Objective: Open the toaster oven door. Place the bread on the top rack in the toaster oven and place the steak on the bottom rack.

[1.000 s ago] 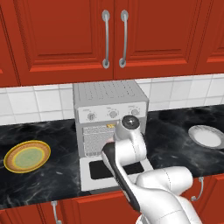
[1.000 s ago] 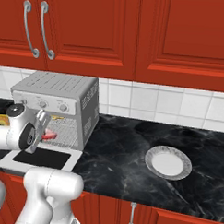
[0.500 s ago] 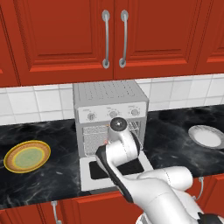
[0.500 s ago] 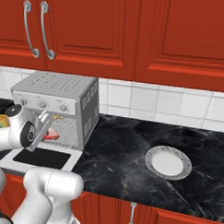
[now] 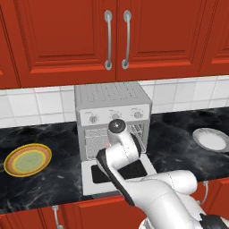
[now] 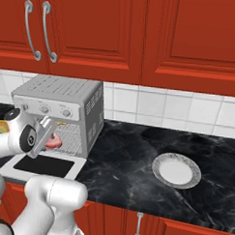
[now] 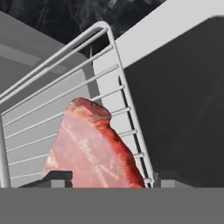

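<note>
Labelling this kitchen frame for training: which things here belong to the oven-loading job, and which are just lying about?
Job:
silver-grey boxy toaster oven
its dropped-open black-windowed door
pinkish-red steak slab
silver wire rack

Lying about:
yellow-rimmed green-centred plate
round white-grey plate
red cabinets

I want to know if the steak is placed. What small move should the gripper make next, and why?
Probably draw the gripper straight back out of the toaster oven. Its fingertips stand apart on either side of the steak, which lies over a wire rack, so it seems released.

Pinkish-red marbled steak (image 7: pixel 94 148), silver wire rack (image 7: pixel 118 94), black-windowed door (image 5: pixel 117 172), yellow-rimmed green plate (image 5: pixel 27 159)
</note>
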Robot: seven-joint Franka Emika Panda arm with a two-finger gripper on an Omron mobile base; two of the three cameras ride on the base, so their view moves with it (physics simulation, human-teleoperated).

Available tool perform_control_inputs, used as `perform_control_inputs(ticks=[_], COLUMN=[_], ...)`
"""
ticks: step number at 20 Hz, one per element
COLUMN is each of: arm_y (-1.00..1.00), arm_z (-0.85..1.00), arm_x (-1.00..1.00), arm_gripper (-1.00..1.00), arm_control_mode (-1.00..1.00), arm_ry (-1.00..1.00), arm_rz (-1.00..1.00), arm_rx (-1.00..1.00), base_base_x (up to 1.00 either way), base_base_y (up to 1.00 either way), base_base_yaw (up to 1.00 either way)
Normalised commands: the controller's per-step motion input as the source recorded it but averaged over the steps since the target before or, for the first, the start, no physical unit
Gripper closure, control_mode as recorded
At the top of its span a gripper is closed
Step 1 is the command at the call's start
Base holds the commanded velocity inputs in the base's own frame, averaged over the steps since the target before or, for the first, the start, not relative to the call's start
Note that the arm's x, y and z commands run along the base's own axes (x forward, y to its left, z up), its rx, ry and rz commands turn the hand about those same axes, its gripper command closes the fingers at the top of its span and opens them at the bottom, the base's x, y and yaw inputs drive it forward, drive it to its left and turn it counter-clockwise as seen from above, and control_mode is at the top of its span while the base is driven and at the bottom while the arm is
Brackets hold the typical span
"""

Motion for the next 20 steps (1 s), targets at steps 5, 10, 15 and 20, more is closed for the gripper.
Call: perform_control_inputs(ticks=[5,10,15,20], arm_y=[0.07,0.04,0.09,0.09], arm_z=[0.31,0.25,-0.08,-0.28], arm_x=[-0.57,-0.73,-0.34,0.04], arm_gripper=[-1.00,-1.00,-1.00,-1.00], arm_control_mode=[-1.00,-1.00,-1.00,-1.00], arm_ry=[0.01,0.10,0.17,0.15], arm_rz=[-0.09,-0.02,0.00,0.00], arm_rx=[0.00,0.00,-0.05,-0.03], base_base_x=[0.00,0.00,0.00,0.00], base_base_y=[0.00,0.00,0.00,0.00], base_base_yaw=[0.00,0.00,0.00,0.00])
